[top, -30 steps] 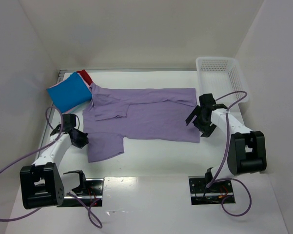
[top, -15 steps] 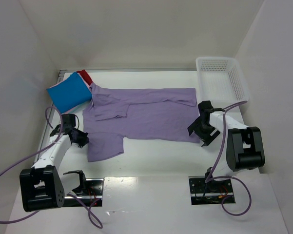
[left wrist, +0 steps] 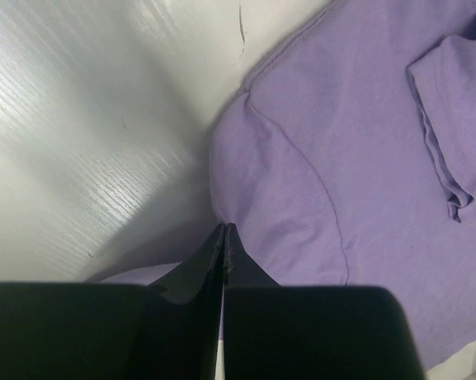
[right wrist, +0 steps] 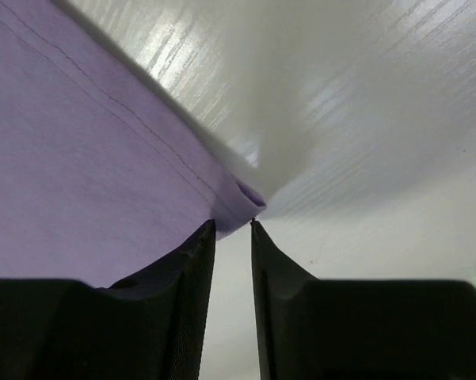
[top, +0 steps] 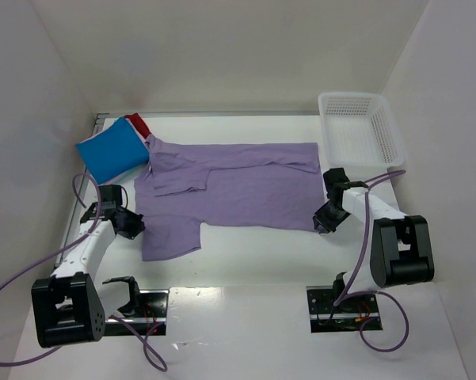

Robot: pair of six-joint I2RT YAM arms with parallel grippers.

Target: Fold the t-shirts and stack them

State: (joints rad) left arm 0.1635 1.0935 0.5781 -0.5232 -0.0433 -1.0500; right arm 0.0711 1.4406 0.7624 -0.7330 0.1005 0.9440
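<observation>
White table (top: 253, 253) carries lavender shirt (top: 245, 190), spread flat. Left gripper (left wrist: 224, 228) sits closed tight at sleeve edge. Right gripper (right wrist: 233, 223) stands barely ajar at hem corner.

No readable text, no labels, brands or numbers, possibly some lost in blurred wrist views

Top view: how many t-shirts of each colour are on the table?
purple t-shirt, spread out: 1
blue t-shirt, folded: 1
red t-shirt, mostly hidden behind the blue one: 1
Total: 3
</observation>
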